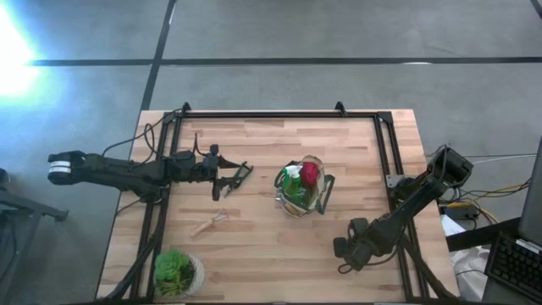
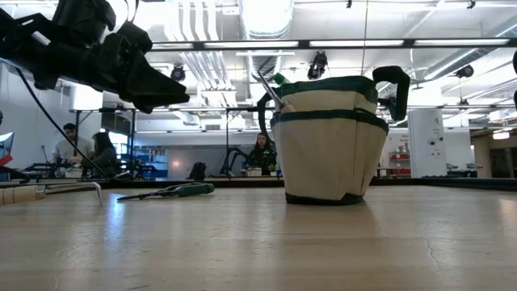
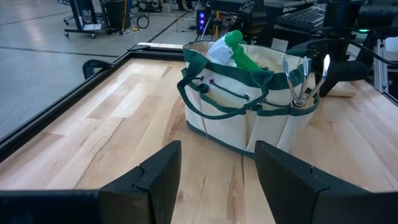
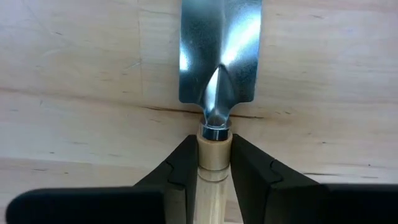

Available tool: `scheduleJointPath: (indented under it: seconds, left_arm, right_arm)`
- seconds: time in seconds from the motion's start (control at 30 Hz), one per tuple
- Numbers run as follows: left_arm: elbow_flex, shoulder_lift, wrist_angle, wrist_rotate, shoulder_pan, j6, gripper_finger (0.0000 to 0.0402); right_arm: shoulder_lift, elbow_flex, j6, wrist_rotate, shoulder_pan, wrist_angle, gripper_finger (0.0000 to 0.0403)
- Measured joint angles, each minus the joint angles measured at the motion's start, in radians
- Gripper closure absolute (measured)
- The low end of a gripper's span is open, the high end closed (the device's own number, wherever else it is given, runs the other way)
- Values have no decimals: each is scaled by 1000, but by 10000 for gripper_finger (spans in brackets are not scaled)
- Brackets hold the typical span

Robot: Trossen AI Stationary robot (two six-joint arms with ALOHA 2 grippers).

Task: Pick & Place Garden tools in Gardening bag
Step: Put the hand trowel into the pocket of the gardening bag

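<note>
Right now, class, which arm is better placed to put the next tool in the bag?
Right. Its gripper is shut on the trowel. The left gripper is open and empty, facing the bag.

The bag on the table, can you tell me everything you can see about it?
The gardening bag is a small round tote of cream fabric with dark green trim, looped handles and side pockets. It stands upright on the wooden table, near the middle. A green spray bottle pokes out of the top, a soft red bundle lies inside the opening, and a metal fork sits in a side pocket. Neither gripper touches it.
</note>
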Motion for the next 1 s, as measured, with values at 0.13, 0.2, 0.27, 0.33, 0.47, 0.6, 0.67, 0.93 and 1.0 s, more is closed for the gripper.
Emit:
scheduleJointPath:
  seconds: [0.13, 0.2, 0.27, 0.33, 0.47, 0.6, 0.67, 0.93, 1.0]
  left_arm:
    - [0, 0, 0, 0, 0, 0, 195]
    - [0, 0, 0, 0, 0, 0, 195]
    - [0, 0, 0, 0, 0, 0, 195]
    - [0, 0, 0, 0, 0, 0, 195]
    - [0, 0, 0, 0, 0, 0, 195]
    - [0, 0, 0, 0, 0, 0, 195]
    - [0, 0, 0, 0, 0, 0, 195]
    - [0, 0, 0, 0, 0, 0, 195]
    - [0, 0, 0, 0, 0, 0, 195]
  right_arm:
    - [0, 0, 0, -3, 0, 1, 333]
    - [0, 0, 0, -4, 0, 1, 333]
    - [0, 0, 0, -5, 0, 1, 333]
    - [0, 0, 0, -5, 0, 1, 333]
    - [1, 0, 0, -4, 0, 0, 333]
    - [1, 0, -23, -3, 0, -6, 333]
    - [1, 0, -32, -1, 1, -15, 333]
    - [2, 11, -76, 33, 20, -60, 333]
    - [5, 26, -76, 41, 33, -95, 333]
